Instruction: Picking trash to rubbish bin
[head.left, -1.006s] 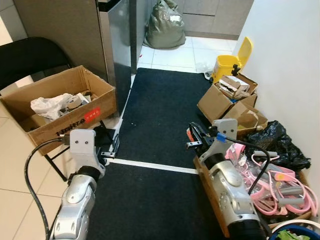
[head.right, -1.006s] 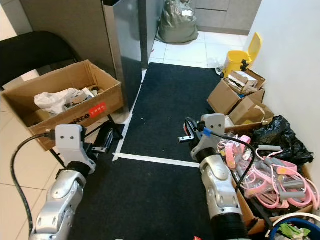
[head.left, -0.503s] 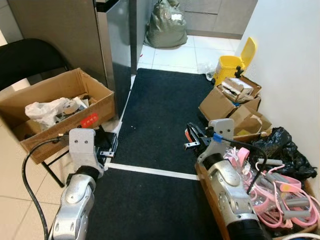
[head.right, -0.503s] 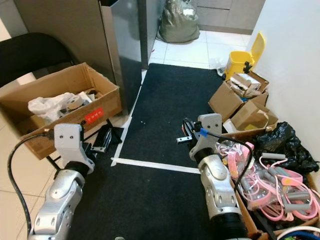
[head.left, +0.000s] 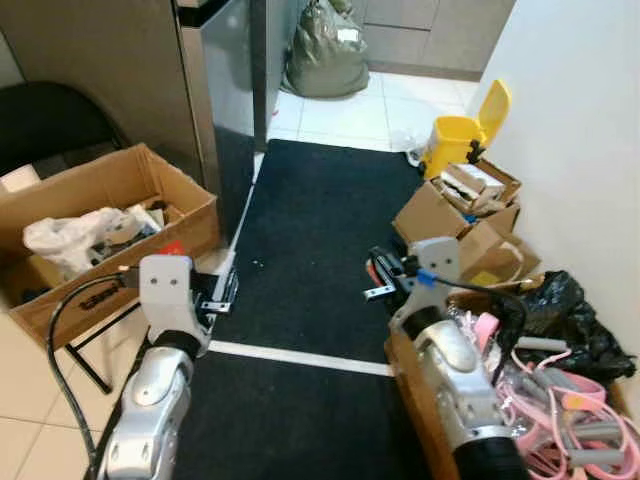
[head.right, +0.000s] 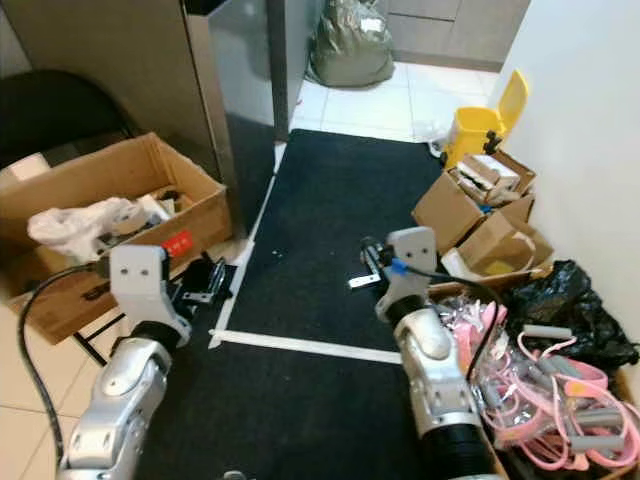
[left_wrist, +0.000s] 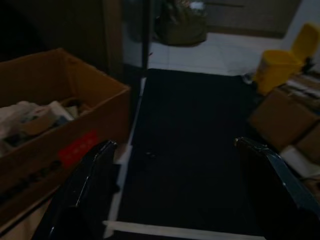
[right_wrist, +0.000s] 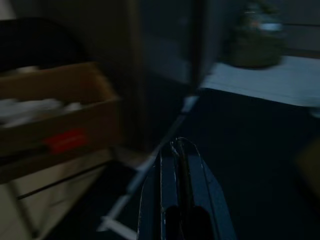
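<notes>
Left eye view: cardboard box (head.left: 95, 205) holds crumpled white trash (head.left: 62, 238); left gripper (left_wrist: 175, 150) spread, right gripper (right_wrist: 179, 150) pressed closed, empty.

Your robot's two silver arms hang over a black mat (head.right: 330, 240); a yellow bin (head.right: 478, 118) stands ahead right, a cardboard box (head.right: 110, 225) sits left.
</notes>
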